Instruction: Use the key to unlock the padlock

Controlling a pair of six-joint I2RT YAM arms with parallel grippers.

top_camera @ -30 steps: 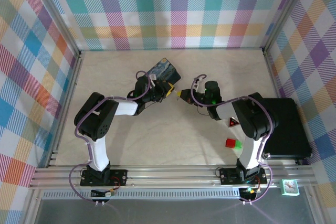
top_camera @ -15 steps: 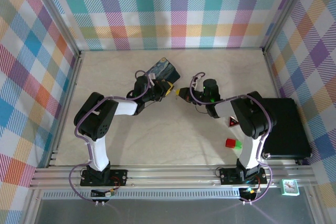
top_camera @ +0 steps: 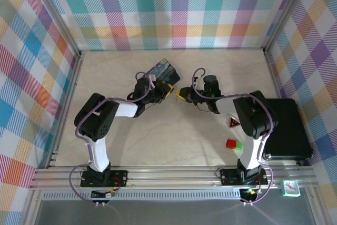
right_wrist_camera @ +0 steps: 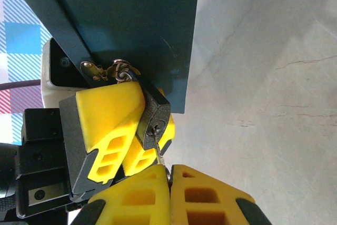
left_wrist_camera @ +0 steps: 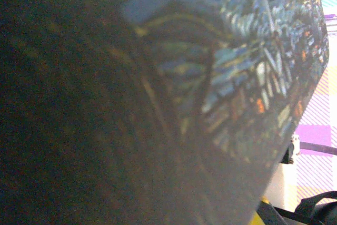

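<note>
In the right wrist view the small black padlock (right_wrist_camera: 156, 115) hangs from the hasp (right_wrist_camera: 113, 70) of the blue painted tin (right_wrist_camera: 131, 19). The left gripper's yellow fingers (right_wrist_camera: 108, 119) are shut on the padlock's body from both sides. My right gripper (right_wrist_camera: 169, 171) is shut on the thin silvery key (right_wrist_camera: 160, 155), whose blade runs up to the keyhole in the padlock's end face. From above, the left gripper (top_camera: 168, 89) and right gripper (top_camera: 182, 94) meet tip to tip beside the tin (top_camera: 163, 70). In the left wrist view the tin's starry lid (left_wrist_camera: 247, 77) lies close and blurred.
A red and a green block (top_camera: 232, 143) lie by the right arm's base. A flat black case (top_camera: 288, 130) lies along the right wall. Plaid walls close in the pale table (top_camera: 158, 140) at the back and both sides.
The right wrist has swung slightly toward the back wall while its fingertips stayed at the padlock. The left arm has held still.
</note>
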